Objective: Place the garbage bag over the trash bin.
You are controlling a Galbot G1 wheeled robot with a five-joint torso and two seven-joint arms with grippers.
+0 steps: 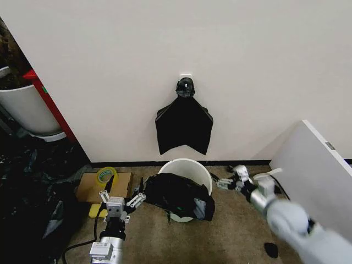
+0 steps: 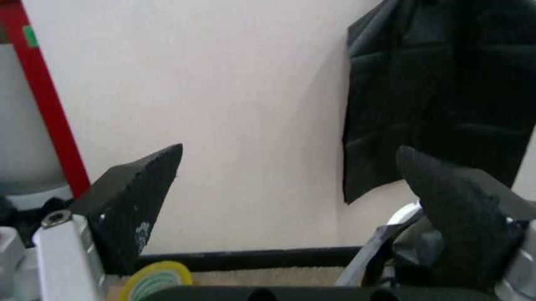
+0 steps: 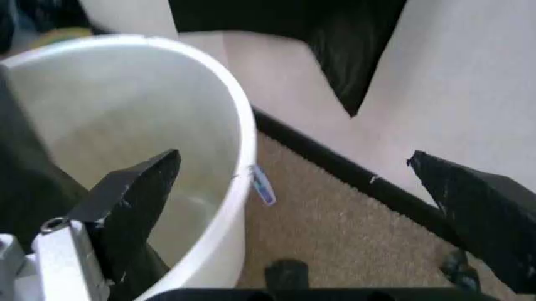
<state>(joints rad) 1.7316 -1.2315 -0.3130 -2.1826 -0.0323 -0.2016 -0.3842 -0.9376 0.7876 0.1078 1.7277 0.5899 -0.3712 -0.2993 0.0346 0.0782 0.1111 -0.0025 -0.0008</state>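
Bag half on bin, one gripper each side, both empty.

Round cream-white plastic trash bin [image 1: 190,168] stands on carpet against the wall; thin glossy black garbage bag [image 1: 177,196] lies crumpled over its near rim, far rim bare. The bag's long axis runs left–right between the arms. Left gripper [image 1: 122,199], fingers spread, sits just beside the bag's left end, seemingly the nearer. Right gripper [image 1: 230,180], fingers spread wide and holding nothing, hovers by the bin's right rim [image 3: 243,135], the bag's right end lying toward the robot from it.
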